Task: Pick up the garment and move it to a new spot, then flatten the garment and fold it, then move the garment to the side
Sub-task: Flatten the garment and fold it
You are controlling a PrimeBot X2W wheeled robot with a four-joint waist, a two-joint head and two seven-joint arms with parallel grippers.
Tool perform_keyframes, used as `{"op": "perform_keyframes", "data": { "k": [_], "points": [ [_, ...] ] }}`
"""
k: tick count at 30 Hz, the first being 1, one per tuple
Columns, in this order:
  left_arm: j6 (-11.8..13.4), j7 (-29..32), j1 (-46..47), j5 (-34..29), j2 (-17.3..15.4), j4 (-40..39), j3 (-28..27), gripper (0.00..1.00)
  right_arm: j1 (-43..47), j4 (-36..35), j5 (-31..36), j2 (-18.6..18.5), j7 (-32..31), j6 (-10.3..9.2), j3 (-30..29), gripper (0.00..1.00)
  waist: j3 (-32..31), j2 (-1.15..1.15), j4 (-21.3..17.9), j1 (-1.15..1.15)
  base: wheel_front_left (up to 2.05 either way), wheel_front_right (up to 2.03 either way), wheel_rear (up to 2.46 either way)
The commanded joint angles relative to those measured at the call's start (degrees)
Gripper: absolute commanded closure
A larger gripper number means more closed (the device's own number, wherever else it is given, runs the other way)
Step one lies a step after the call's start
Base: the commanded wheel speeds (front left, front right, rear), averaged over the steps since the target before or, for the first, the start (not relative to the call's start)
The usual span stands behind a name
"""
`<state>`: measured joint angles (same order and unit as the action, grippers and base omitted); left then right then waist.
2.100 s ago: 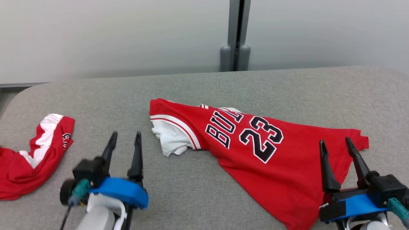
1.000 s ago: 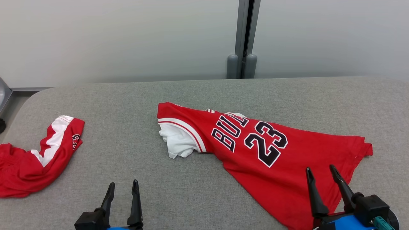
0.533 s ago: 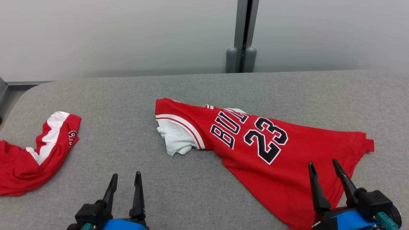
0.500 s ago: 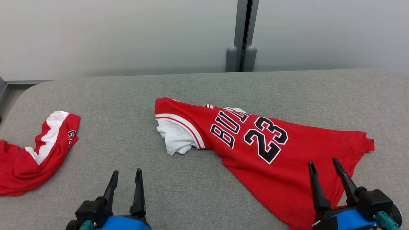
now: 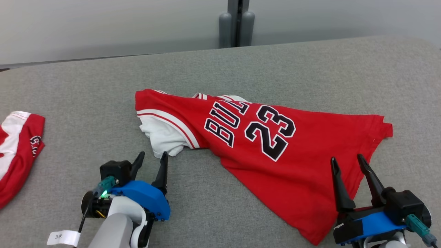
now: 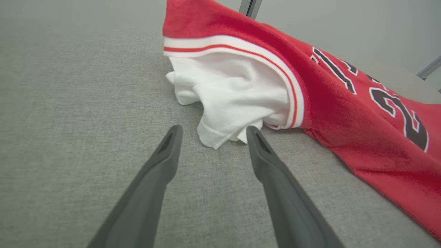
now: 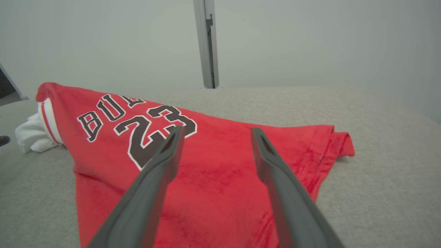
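A red jersey, the garment (image 5: 262,144), lies rumpled on the grey padded table (image 5: 275,69), printed with black letters and the number 23, a white sleeve bunched at its left end (image 6: 234,93). My left gripper (image 5: 151,161) is open just short of that white sleeve, its fingertips level with the sleeve's hem (image 6: 212,132). Over the garment's lower right part my right gripper (image 5: 346,162) hovers open, nothing between its fingers (image 7: 213,131). The jersey's hem corner (image 7: 341,143) lies beyond the right gripper.
A second red and white piece of clothing (image 5: 17,148) lies at the table's left edge. A grey post (image 5: 237,20) stands behind the table against a pale wall. Bare grey table surface lies between the two garments and along the back.
The head view has tilted down and shifted. My left gripper has come forward to the white sleeve. The right gripper stays over the jersey's lower right; the garment lies as before.
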<state>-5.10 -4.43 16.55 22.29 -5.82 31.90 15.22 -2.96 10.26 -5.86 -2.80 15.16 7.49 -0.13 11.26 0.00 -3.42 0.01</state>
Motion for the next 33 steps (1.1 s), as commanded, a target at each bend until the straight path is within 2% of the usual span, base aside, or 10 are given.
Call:
{"op": "perform_keyframes", "data": {
  "k": [1,6,7,8,10,18,23,25,26,33],
  "points": [
    [-0.4,-0.3,2.5,0.4,-0.3,1.4,-0.4,0.00,-0.8,-0.2,-0.3,-0.2,0.0,0.01,-0.1,0.00,0.9,0.00,-0.7,-0.01,0.00,0.00,0.00],
    [-0.8,-0.9,6.4,2.0,-0.7,6.3,-1.2,0.00,-1.7,-0.3,-0.5,-0.2,0.0,0.01,-0.3,0.00,2.5,0.00,-2.8,-0.01,0.00,0.00,0.00],
    [-1.0,-0.8,7.0,1.8,-1.0,7.3,-0.9,0.21,-1.8,-0.3,-0.6,-0.2,0.0,0.01,-0.4,0.00,2.7,0.00,-3.1,-0.01,0.00,0.00,0.00],
    [-1.1,-1.1,7.6,1.5,-1.2,7.9,-0.5,0.58,-1.8,-0.3,-0.7,-0.2,0.0,0.01,-0.6,0.00,2.8,0.00,-3.3,-0.01,0.00,0.00,0.00],
    [-1.5,-2.3,8.0,2.2,-1.1,8.3,-0.5,1.00,-1.9,-0.5,-0.8,-0.2,0.0,0.01,-1.2,0.00,2.8,0.00,-3.4,-0.01,0.00,0.00,0.00],
    [-1.9,-7.7,4.2,1.3,-3.4,2.6,1.3,1.00,-1.4,-0.2,0.0,-0.2,0.0,0.01,-3.7,0.00,0.8,0.00,0.5,-0.01,0.00,0.00,0.00],
    [-0.5,-7.6,-0.6,0.9,-5.2,-5.1,1.0,1.00,-0.4,0.1,0.2,-0.2,0.0,0.01,-4.7,0.00,-0.8,0.00,4.0,-0.01,0.00,0.00,0.00],
    [0.6,-6.0,-3.9,0.8,-6.4,-9.9,1.1,1.00,-0.1,0.4,0.4,-0.2,0.0,0.01,-4.8,0.00,-1.6,0.00,5.6,-0.01,0.00,0.00,0.00],
    [1.7,-3.2,-7.5,0.7,-7.8,-15.4,1.3,1.00,0.0,0.6,0.4,-0.2,0.0,0.01,-4.8,0.00,-2.2,0.00,6.8,-0.01,0.00,0.00,0.00],
    [4.3,6.6,-17.9,2.5,-10.5,-27.8,2.1,1.00,-0.1,1.1,0.3,-0.2,0.0,0.01,-4.2,0.00,-2.9,0.00,8.6,-0.01,0.00,0.00,0.00]
  ]
}}
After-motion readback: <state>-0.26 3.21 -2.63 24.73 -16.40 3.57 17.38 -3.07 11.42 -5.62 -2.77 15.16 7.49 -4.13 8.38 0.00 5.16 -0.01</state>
